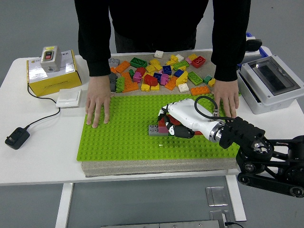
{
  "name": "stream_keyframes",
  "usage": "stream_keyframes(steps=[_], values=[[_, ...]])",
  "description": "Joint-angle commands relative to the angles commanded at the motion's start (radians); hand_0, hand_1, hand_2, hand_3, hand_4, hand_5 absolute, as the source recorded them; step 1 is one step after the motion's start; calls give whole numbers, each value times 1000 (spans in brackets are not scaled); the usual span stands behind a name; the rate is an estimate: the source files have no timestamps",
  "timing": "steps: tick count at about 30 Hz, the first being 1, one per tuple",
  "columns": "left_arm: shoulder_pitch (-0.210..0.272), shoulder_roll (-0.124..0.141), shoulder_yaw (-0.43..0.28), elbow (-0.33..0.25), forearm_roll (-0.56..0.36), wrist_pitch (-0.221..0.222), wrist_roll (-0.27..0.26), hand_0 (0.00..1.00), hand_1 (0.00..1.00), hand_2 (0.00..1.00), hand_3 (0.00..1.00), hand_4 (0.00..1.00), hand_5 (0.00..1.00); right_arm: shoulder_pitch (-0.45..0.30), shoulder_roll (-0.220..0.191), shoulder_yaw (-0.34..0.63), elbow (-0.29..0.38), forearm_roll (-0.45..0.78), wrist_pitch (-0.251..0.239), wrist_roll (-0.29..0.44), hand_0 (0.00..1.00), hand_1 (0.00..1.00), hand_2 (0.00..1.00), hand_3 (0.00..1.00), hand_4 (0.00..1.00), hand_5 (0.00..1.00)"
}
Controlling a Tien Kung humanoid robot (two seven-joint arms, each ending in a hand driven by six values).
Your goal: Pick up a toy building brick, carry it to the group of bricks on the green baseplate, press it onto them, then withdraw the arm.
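Head view: right hand (172,118) over the brick group (161,127) at baseplate (118,137) centre, fingers curled down on the red brick (164,122); whether still gripping, can't tell. Likely press step; next, lift clear and pull back toward 4 o'clock. Brick mostly hidden, long axis unclear. Person's hands (98,105) flat on baseplate at 10 and 2 o'clock.

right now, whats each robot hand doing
Left hand: not in view.
Right hand: lies over the brick group on the green baseplate; whether the fingers grip anything cannot be told.
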Motion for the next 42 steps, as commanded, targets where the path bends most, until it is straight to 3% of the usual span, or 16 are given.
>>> stream_keyframes(steps=[30,42], values=[[-5,1,9,0,-9,3,-7,610,599,437,589,171,615,0,9,-31,-20,63,22,18,2,107,649,621,2,276],[4,-2,11,0,-12,3,-6,609,599,436,589,171,615,-11,-5,0,-12,50,-21,37,2,107,649,623,2,271]])
